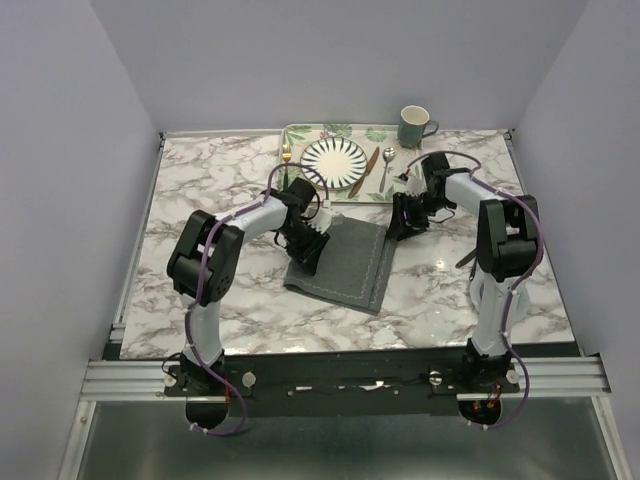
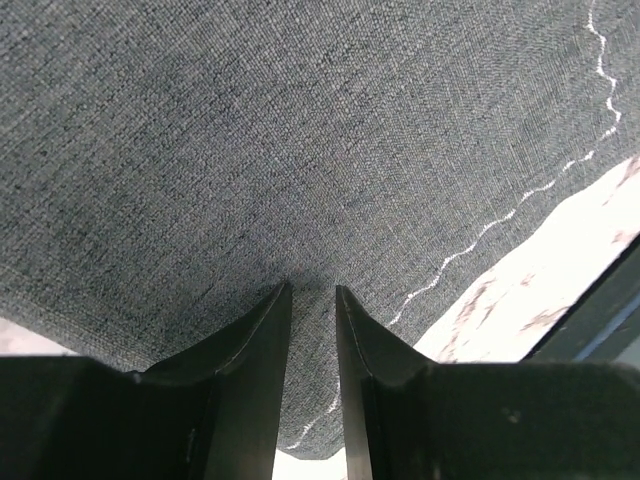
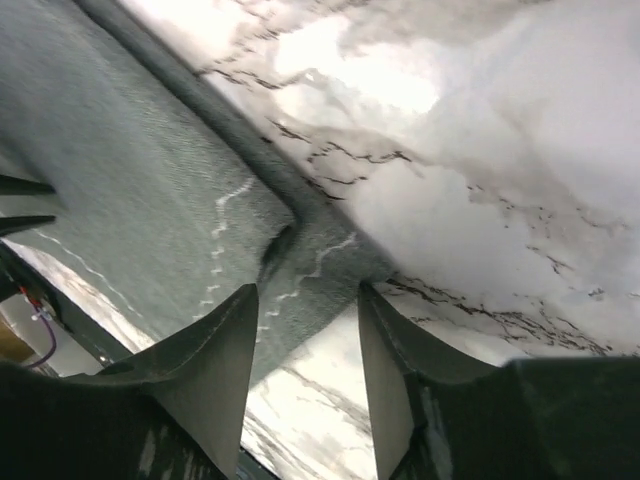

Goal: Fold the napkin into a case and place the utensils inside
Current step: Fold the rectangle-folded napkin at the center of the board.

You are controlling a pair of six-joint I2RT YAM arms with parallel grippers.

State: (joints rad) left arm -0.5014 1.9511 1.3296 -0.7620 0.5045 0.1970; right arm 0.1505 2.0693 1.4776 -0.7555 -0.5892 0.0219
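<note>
The dark grey napkin (image 1: 350, 265) lies folded on the marble table, in the middle. My left gripper (image 1: 303, 247) rests tips-down on its left part. In the left wrist view the fingers (image 2: 312, 287) stand a narrow gap apart with flat cloth (image 2: 300, 130) between and beyond them. My right gripper (image 1: 400, 222) is open at the napkin's far right corner. In the right wrist view it (image 3: 307, 290) straddles that corner (image 3: 320, 250), one finger over cloth, one over marble. The fork (image 1: 286, 155), knife (image 1: 363, 172) and spoon (image 1: 386, 168) lie on the tray.
A leaf-patterned tray (image 1: 372, 135) at the back holds the striped plate (image 1: 336, 160). A green mug (image 1: 414, 126) stands at its right end. Grey walls close in the table on three sides. The cloth's pale stitched border (image 2: 520, 205) shows near the marble.
</note>
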